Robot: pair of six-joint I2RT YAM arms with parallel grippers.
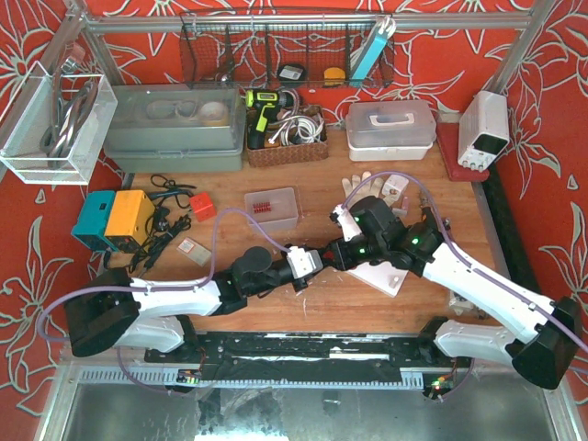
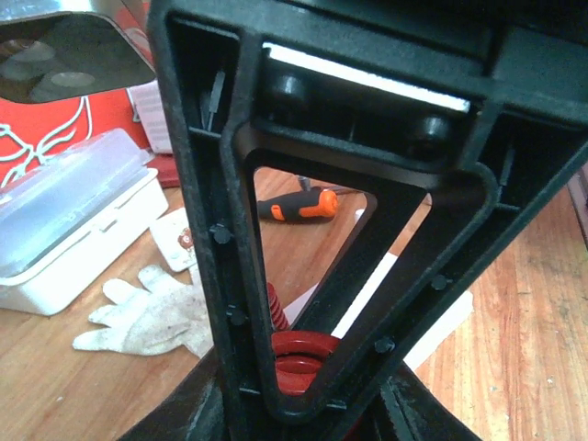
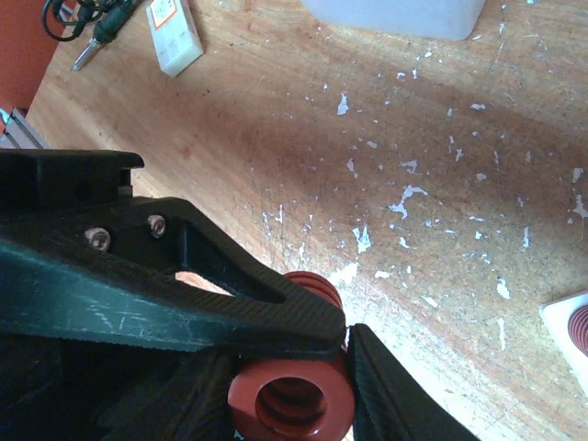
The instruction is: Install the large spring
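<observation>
The large red spring (image 3: 289, 400) is clamped between the two black fingers of my right gripper (image 3: 344, 331), its open end facing the camera, well above the scratched wooden table. In the left wrist view the spring (image 2: 299, 363) shows through the triangular cut-out of the right gripper's finger (image 2: 220, 211), which fills the frame. My left gripper (image 2: 303, 413) has its jaws standing apart on either side of that finger and the spring. In the top view the left gripper (image 1: 312, 262) and right gripper (image 1: 333, 253) meet at the table's middle, beside a white block (image 1: 381, 274).
The white block's corner, with another red spring on it (image 3: 577, 329), lies at right. A white glove (image 2: 152, 317), a white lidded box (image 2: 64, 220) and an orange screwdriver (image 2: 299, 204) lie beyond. A clear box (image 1: 272, 207), a red cube (image 1: 203, 206) and a blue-yellow device (image 1: 115, 219) sit at left.
</observation>
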